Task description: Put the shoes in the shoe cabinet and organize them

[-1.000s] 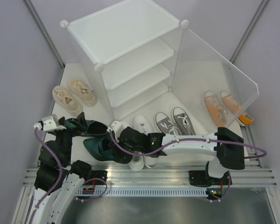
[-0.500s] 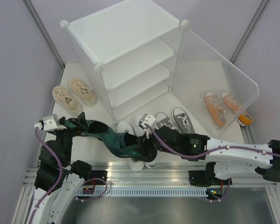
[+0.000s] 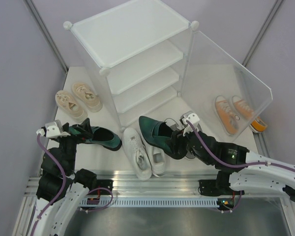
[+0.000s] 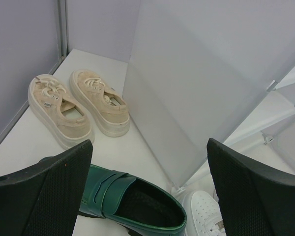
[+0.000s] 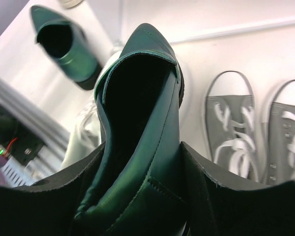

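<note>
**Step in hand:** carrying one shoe to the cabinet. The right gripper (image 5: 147,194) has its jaws clamped on the heel end of a dark green shoe (image 3: 157,132), one jaw on each side of it. The toe points away from the arm, towards the shoe cabinet (image 3: 132,59). From above, the shoe sits over the gap between the white pair (image 3: 142,155) and the grey pair (image 5: 226,132). It appears to be held clear of the worktop (image 3: 101,158), though the overhead view does not settle its height.

**Other arm:** the left gripper (image 4: 148,162) hangs with its jaws wide apart and nothing between them, well above the second dark green shoe (image 4: 132,201). That shoe lies on the worktop near the cabinet's side wall.

**Task state:** all the shelves (image 3: 142,73) are bare. The beige pair (image 3: 78,101) stands left of the cabinet. The orange pair (image 3: 231,113) sits behind the open door panel (image 3: 226,83). No shoe is stowed yet, so the job is at an early stage.

**Next move, as judged:**
- Bring the held shoe forward to the open front and line it up level with one tier.
- Slide it in without striking the door panel or a shelf edge.
- Leave room beside it for its mate.
</note>
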`<action>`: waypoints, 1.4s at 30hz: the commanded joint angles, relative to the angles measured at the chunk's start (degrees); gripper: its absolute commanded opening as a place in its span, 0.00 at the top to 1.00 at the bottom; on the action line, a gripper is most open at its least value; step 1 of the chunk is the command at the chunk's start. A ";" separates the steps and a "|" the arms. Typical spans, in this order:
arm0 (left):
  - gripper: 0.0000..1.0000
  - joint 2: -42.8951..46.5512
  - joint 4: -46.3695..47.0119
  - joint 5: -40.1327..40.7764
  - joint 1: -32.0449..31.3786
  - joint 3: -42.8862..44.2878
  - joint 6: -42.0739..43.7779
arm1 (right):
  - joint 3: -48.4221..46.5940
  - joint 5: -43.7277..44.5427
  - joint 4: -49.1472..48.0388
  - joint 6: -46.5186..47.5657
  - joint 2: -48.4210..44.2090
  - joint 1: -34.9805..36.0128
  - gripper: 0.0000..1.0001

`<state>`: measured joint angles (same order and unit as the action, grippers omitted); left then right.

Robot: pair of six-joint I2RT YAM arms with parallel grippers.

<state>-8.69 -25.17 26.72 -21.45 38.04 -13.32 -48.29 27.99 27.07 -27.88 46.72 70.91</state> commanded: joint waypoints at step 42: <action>0.00 -0.45 0.91 -2.55 0.18 -0.16 -0.39 | 5.14 -19.55 -60.20 0.02 32.55 -31.54 0.99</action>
<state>-8.69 -25.17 25.21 -21.45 38.04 -13.32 -38.63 10.26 -19.00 -25.58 78.59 39.53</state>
